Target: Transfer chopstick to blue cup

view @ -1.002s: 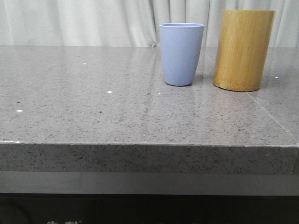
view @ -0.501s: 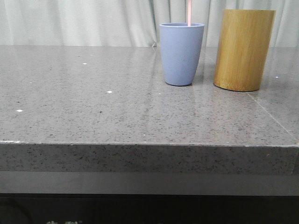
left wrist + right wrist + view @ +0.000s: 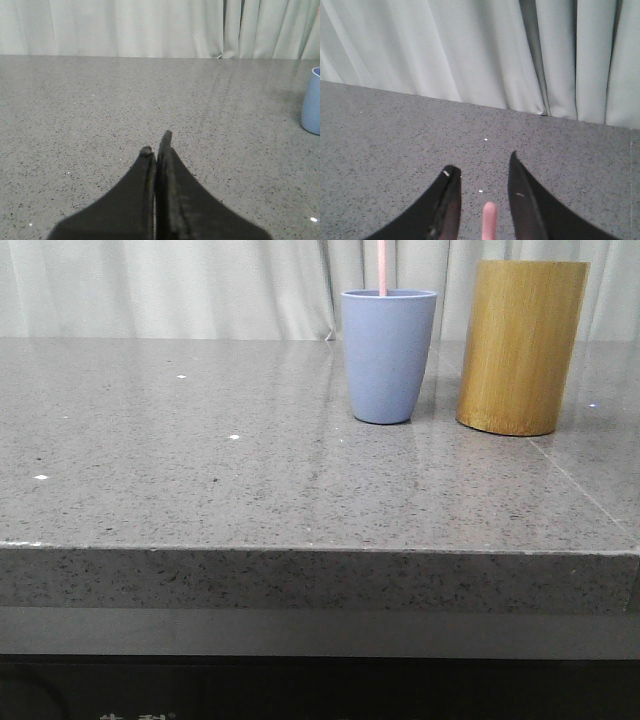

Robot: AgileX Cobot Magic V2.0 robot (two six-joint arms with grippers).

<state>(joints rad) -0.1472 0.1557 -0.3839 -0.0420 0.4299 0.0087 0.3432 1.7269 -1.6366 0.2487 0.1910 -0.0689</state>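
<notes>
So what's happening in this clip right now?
A pale pink chopstick stands upright out of the blue cup, which sits on the grey counter beside a bamboo cylinder. In the right wrist view, the right gripper is open, with the stick's end between its fingers, touching neither. The left gripper is shut, holding nothing, low over the counter away from the cup.
</notes>
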